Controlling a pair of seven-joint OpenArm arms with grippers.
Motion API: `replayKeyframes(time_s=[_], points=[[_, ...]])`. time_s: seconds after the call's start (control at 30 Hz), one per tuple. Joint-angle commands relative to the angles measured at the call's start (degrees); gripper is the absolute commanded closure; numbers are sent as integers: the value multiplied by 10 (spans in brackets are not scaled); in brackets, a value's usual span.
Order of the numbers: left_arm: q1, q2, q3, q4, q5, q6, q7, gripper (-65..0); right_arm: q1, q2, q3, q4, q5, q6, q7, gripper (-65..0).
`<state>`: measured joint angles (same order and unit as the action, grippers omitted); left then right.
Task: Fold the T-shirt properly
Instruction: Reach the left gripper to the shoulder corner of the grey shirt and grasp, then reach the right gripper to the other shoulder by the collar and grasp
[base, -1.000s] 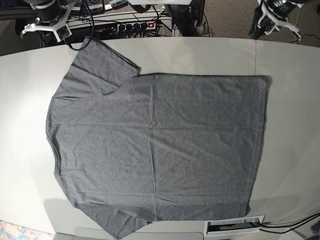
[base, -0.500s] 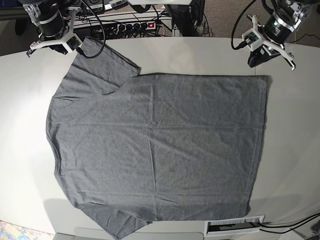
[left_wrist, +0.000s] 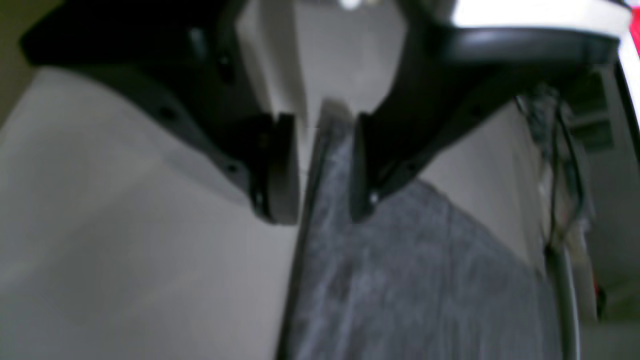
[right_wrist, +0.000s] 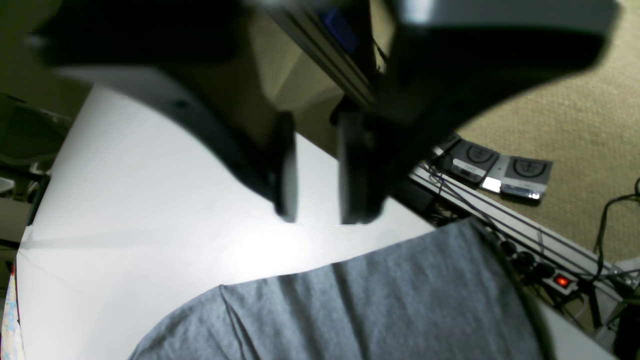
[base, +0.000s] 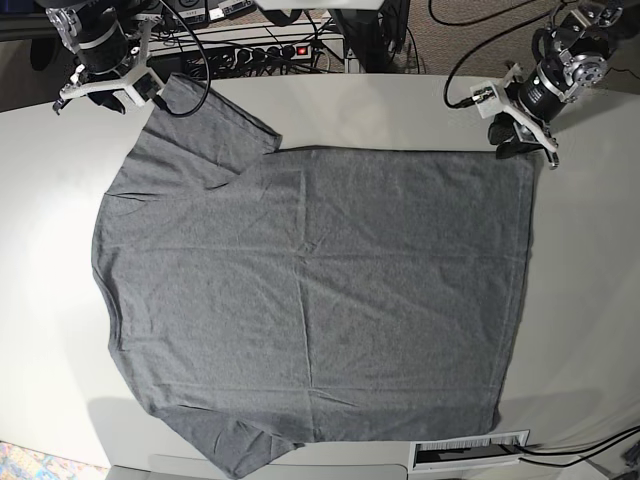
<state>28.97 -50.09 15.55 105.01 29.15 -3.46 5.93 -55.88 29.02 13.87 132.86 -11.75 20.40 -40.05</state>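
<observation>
Base view shows me the plain heather-grey cotton T-shirt (base: 310, 300) flat on the white table (base: 590, 300), bare margin around it. Left claw (left_wrist: 324, 170) spread, astride its hem corner; right claw (right_wrist: 315, 170) spread, sleeve just below. No readable writing.

A pale, off-white table (base: 400, 110) with a rounded outline carries the load, and a faint seam crosses its top near the T-shirt's hem end. The heather-grey T-shirt (base: 310, 300) lies flat and spread open directly on it, covering most of the middle, collar end toward the base view's left and straight hem toward its right, one sleeve reaching toward the far edge and the other to the near edge. Just beyond the T-shirt's near hem corner a small white-framed strip (base: 468, 452) sits at the table's near edge.
</observation>
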Motion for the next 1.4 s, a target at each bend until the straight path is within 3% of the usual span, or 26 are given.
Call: replayKeyframes(time_s=[0.0, 0.23, 0.47, 0.73, 0.9, 0.97, 1.07, 1.2, 1.37], points=[[-6, -20, 6, 4, 3, 7, -4, -197, -5, 5, 4, 9, -1, -7, 7, -189], [-62, -63, 78, -50, 11, 7, -10, -197, -5, 5, 4, 9, -1, -7, 8, -189], [-117, -63, 144, -106, 37, 7, -14, -196, -5, 5, 4, 9, -1, -7, 8, -189], [-162, -61, 148, -107, 5, 5, -3, -193, -5, 5, 5, 9, -4, -7, 8, -189], [-169, -61, 148, -107, -5, -50, 2, -190, -5, 5, 5, 11, -38, -7, 7, -189], [-169, -61, 148, -107, -5, -81, 7, -138, -5, 5, 4, 15, -58, -8, 2, -189], [-169, -61, 148, -106, -5, -108, 7, 0, -5, 5, 5, 21, -70, -8, -5, -189], [-163, -62, 148, -94, -5, -113, 8, 0, -5, 5, 4, 21, -70, -7, -5, -190], [-132, -64, 148, -45, -5, -112, 42, 0, -5, 5, 4, 21, -9, 61, 3, -281]])
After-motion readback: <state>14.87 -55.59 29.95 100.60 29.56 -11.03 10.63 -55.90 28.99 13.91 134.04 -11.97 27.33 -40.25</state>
